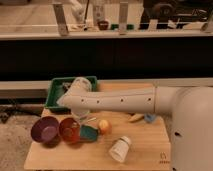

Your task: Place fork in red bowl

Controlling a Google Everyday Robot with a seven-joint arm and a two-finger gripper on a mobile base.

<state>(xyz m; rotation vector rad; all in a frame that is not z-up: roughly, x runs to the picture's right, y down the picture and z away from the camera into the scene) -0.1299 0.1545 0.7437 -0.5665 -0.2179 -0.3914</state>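
Observation:
The red bowl [69,130] is small, round and glossy, and sits at the table's front left, just right of the larger purple bowl [46,130]. My white arm reaches in from the right. Its wrist bends down over the table just behind the red bowl. The gripper [81,117] hangs under the wrist, mostly hidden by the arm, a little above and behind the red bowl. A thin pale sliver [90,119] beside it may be the fork; I cannot tell whether it is held.
A green tray [56,93] stands at the back left, partly behind the wrist. A teal piece [90,133] and an orange ball [103,125] lie right of the red bowl. A white cup [120,149] lies on its side in front. A yellowish item [136,118] and a blue item [150,118] lie under the arm.

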